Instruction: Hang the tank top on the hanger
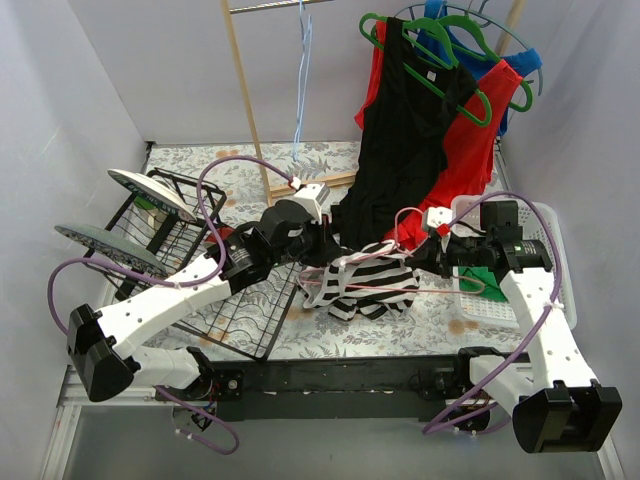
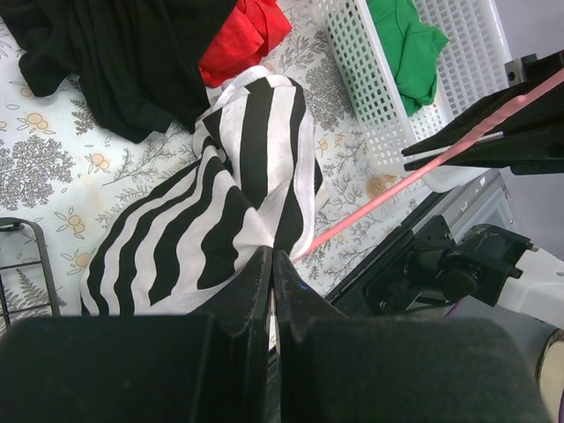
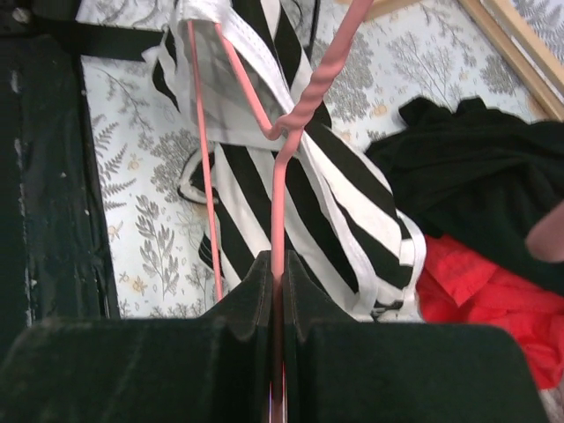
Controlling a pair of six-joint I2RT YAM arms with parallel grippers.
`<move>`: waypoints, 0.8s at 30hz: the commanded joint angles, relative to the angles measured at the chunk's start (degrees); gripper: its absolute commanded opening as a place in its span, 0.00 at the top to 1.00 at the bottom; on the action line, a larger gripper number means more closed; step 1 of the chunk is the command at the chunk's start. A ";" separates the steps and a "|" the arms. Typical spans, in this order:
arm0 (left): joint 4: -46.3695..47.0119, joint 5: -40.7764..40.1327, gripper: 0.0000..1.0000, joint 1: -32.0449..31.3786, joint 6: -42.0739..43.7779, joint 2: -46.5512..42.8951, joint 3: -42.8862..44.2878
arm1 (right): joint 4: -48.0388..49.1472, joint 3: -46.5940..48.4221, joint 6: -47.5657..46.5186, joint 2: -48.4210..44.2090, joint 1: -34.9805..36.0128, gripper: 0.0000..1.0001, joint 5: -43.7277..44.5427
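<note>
The black-and-white striped tank top (image 1: 368, 285) hangs bunched above the floral table between the two arms. My left gripper (image 1: 325, 250) is shut on its upper left edge; in the left wrist view the jaws (image 2: 272, 257) pinch the striped fabric (image 2: 238, 185). My right gripper (image 1: 422, 258) is shut on the pale pink hanger (image 1: 445, 292). In the right wrist view the jaws (image 3: 278, 264) clamp the pink wire just below its twisted neck (image 3: 295, 119), and one hanger arm runs under a white strap of the tank top (image 3: 300, 198). The pink wire also shows in the left wrist view (image 2: 397, 189).
A plain black top (image 1: 395, 170) and a red top (image 1: 470, 150) hang on green hangers (image 1: 450, 60) at the back. A light blue hanger (image 1: 303, 70) hangs from the wooden stand (image 1: 245, 90). A dish rack (image 1: 165, 225) stands left, a white basket (image 1: 555, 255) right.
</note>
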 commanded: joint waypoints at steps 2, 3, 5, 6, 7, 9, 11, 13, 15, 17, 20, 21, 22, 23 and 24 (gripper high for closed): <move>0.28 3.50 1.00 0.72 1.70 -0.93 3.56 | -1.78 4.24 -3.28 4.71 -0.06 0.99 -12.57; 0.02 3.94 1.00 0.63 1.88 -0.67 4.52 | -3.10 5.12 -4.35 6.47 -0.05 0.99 -13.53; 0.19 4.81 1.00 0.63 2.06 -0.40 4.97 | -5.13 6.53 -5.76 7.80 -0.05 0.99 -14.33; 0.63 6.38 1.00 0.72 2.06 -0.49 5.32 | -5.05 6.53 -5.76 8.58 -0.05 0.99 -15.46; 1.41 7.27 1.00 0.72 2.06 -0.57 5.41 | -4.79 6.53 -5.59 8.94 -0.05 0.99 -16.17; 2.12 9.20 0.92 0.72 2.23 -0.75 5.76 | -3.12 6.27 -4.19 9.90 -0.05 0.99 -17.58; 2.74 10.09 0.81 0.72 3.02 -1.36 6.46 | -2.15 6.53 -3.05 10.61 0.03 0.99 -17.85; 1.70 10.53 0.64 0.72 4.77 -1.80 7.51 | -1.62 6.88 -2.95 11.75 0.03 0.99 -17.76; -0.24 9.66 0.49 0.98 9.42 -2.85 8.83 | -1.71 7.23 -2.95 12.19 0.03 0.99 -17.50; -3.93 7.99 0.31 0.98 13.37 -3.91 10.85 | -1.62 7.32 -3.04 12.20 0.56 0.99 -17.06; -7.27 9.11 0.11 1.07 23.21 -6.02 11.47 | -0.92 7.15 -2.95 11.50 2.05 0.99 -14.60; -8.24 9.82 0.09 1.16 27.50 -6.29 11.65 | -0.57 7.15 -2.78 11.06 2.49 0.99 -13.20; -10.33 10.44 0.07 1.07 29.89 -6.38 11.74 | 0.04 7.06 -2.69 10.79 3.02 0.99 -12.41; -11.31 13.05 0.05 1.07 31.83 -6.12 11.74 | 0.31 6.97 -2.78 10.53 4.24 0.99 -11.62; -12.37 14.30 0.05 1.07 33.42 -5.94 11.56 | 0.49 6.97 -2.78 10.18 5.03 0.99 -9.96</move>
